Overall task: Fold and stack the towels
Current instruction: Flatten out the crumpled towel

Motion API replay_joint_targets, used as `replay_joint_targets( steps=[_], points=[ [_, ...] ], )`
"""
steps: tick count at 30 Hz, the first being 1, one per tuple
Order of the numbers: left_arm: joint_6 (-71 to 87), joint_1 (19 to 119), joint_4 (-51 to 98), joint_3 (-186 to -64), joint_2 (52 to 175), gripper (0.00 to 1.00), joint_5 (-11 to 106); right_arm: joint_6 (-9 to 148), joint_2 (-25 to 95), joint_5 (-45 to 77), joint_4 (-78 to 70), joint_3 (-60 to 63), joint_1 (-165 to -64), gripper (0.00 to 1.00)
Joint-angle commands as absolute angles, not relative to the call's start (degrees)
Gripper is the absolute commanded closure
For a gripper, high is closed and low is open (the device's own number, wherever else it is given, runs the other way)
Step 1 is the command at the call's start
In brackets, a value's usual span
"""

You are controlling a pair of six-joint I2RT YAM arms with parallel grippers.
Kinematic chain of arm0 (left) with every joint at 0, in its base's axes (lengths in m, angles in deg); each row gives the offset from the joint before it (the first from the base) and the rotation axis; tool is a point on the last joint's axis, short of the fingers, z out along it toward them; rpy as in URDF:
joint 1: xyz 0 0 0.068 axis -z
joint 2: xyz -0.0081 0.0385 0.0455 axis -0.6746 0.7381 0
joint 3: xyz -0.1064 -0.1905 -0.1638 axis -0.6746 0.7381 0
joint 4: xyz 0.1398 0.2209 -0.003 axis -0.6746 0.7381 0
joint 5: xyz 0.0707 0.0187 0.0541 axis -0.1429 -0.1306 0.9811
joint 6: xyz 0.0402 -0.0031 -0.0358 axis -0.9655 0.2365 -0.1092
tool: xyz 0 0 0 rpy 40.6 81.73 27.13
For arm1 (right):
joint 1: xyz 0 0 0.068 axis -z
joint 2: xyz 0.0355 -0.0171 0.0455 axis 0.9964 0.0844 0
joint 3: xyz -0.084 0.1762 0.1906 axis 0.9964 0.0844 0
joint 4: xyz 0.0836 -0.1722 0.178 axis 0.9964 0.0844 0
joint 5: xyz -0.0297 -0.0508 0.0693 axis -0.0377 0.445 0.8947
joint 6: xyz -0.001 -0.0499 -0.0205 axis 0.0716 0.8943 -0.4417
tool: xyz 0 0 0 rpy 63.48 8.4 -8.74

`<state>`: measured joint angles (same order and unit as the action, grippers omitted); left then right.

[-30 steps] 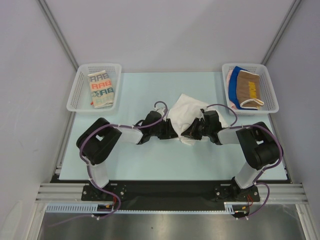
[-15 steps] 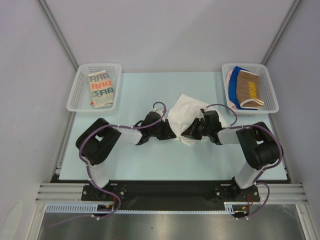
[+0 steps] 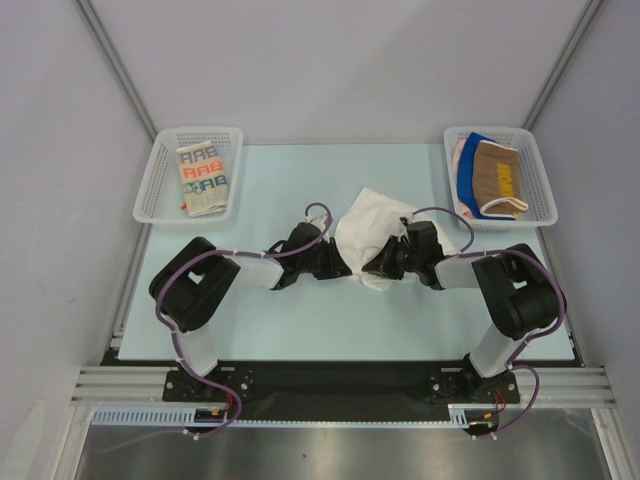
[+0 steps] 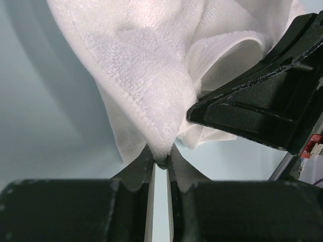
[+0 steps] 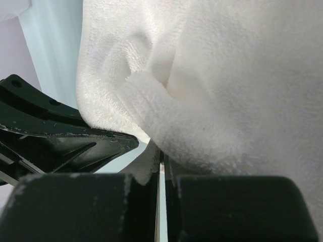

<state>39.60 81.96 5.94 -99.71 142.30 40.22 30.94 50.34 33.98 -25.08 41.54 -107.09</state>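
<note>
The plain white terry-cloth towel [image 3: 372,228] [image 4: 141,75] [image 5: 227,101] lies bunched and creased at the middle of the pale blue-green desk [image 3: 270,310], a little toward the far edge, gathered between the two arms. At its near side the left gripper [image 3: 336,263] [image 4: 161,160], a black two-finger pincer, has its jaws almost together with only a narrow slit between them, and a pointed fold of the towel's hem is nipped at the tips. Facing it from the right, the right gripper [image 3: 380,268] [image 5: 161,154] has its jaws pressed together on the towel's thick rolled edge, and the cloth fills most of that wrist view. The two grippers are close together, and each shows as a black wedge in the other's wrist view. Purple cables [image 3: 318,209] loop above both wrists.

At the far left corner, a white plastic mesh basket [image 3: 150,190] holds a folded cream towel [image 3: 202,178] printed with orange, teal and grey letters. At the far right corner, a second white plastic mesh basket [image 3: 540,190] holds a brown towel [image 3: 498,175] with yellow print on top. A blue towel [image 3: 480,144] and a pink towel [image 3: 459,160] show from beneath it. The left basket stands well apart from the white towel; the right one is close to it.
</note>
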Motion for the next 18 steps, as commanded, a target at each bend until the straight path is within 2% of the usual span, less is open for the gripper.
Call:
replay_joint_targets(
  steps=[1,6,13,18],
  points=[
    [39.6,81.3,6.2,-99.9,139.3,1.0,41.4,33.5,50.9,28.1,-22.2,41.1,-106.8,1.0],
    [39.3,81.3,7.9,-100.7,139.3,1.0,42.9,34.3,49.9,27.6,-21.4,41.0,-106.8,0.99],
    [38.6,81.2,17.1,-102.1,138.5,1.0,49.0,34.9,49.1,27.0,-21.0,41.0,-106.8,0.85],
    [38.1,81.2,19.0,-101.6,137.7,1.0,50.6,34.8,49.3,27.0,-21.1,40.9,-107.1,0.81]
  ],
)
